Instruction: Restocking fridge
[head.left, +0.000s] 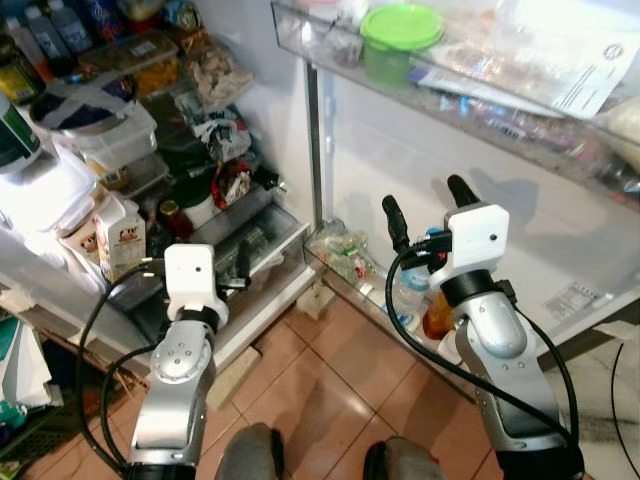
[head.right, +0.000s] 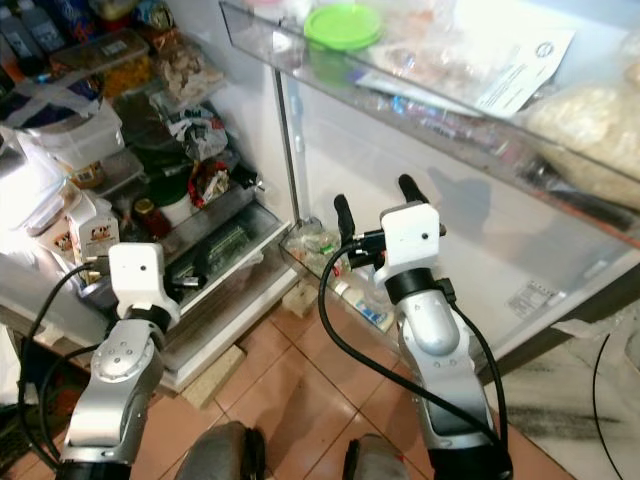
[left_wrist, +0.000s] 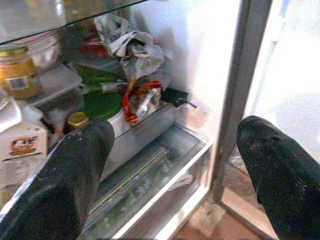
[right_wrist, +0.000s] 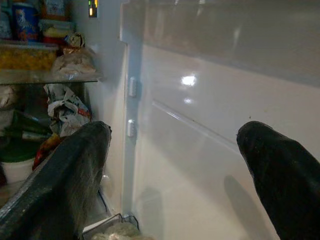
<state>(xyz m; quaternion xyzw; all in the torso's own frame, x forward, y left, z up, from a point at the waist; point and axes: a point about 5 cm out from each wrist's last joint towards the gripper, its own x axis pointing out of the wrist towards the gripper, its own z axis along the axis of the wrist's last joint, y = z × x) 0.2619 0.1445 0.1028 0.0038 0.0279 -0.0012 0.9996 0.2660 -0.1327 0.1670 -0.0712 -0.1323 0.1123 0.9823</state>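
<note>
Facing open fridge, left pincer spread empty before crisper drawer, right pincer spread by door.

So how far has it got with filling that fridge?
The fridge stands open with its shelves already crowded, and the door rack holds a green-lidded tub. Nothing is in hand: the left gripper and the right gripper are both open and empty. What still needs loading can't be told from here.

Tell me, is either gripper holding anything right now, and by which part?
Nothing is held. The left gripper is open before the fridge's bottom drawer; the right gripper is open facing the fridge door.
</note>
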